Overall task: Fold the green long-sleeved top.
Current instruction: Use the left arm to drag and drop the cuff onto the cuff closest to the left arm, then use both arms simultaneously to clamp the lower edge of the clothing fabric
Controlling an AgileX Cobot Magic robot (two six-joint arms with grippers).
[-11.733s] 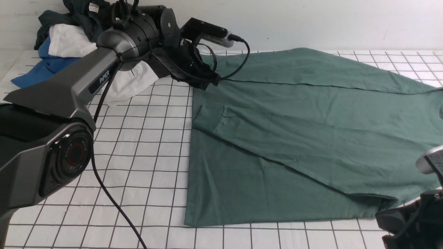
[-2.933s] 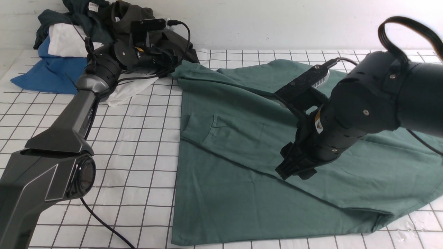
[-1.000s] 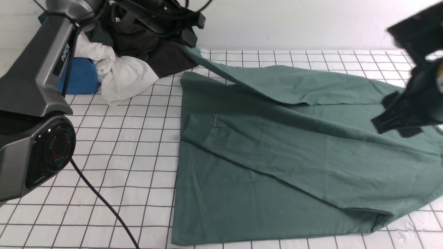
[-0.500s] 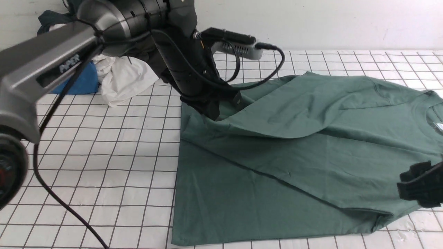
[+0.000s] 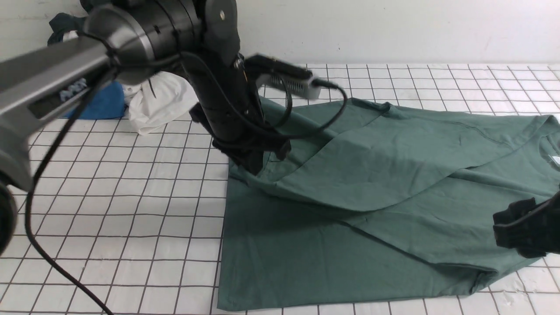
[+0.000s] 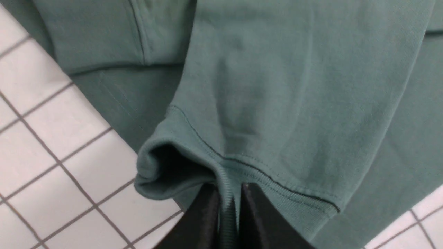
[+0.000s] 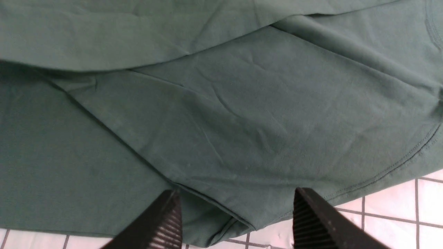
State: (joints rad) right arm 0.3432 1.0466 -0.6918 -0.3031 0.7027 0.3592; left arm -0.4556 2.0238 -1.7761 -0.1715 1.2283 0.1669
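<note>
1. Right wrist view, nearest to the robot: the right pincer (image 7: 235, 197) hangs low over the near edge of the green top (image 7: 221, 103). Its 2 fingers (image 7: 166, 214) stand wide apart and nothing is between them, so it is open and holds nothing. The cloth lies flat under it, not touching the fingers as far as I can see. I think it waits here while the left pincer works.
2. On the near side of the top, 1 sleeve (image 5: 415, 227) already lies folded across the body. This is why the body shows a long slanted line there.
3. The top is spread on the checked table (image 5: 131, 210). Its bottom hem points to the robot's left and its neck to the robot's right.
4. Farther away, the left pincer (image 5: 256, 164) is closed on the ribbed cuff (image 6: 270, 180) of the far sleeve (image 5: 372, 162). In the left wrist view the cuff edge is pinched between the 2 black fingers. The cuff mouth gapes open just beside them.
5. From this grip the far sleeve drapes down over the body toward the neck. In my judgement, holding the cuff lets the arm lay the whole sleeve across the body in 1 move.
6. The left pincer is low, close to the hem edge, with the rest of the top below it and to its right.
7. Farthest, by the wall, a pile of other clothes (image 5: 157, 105) lies apart from the top.
</note>
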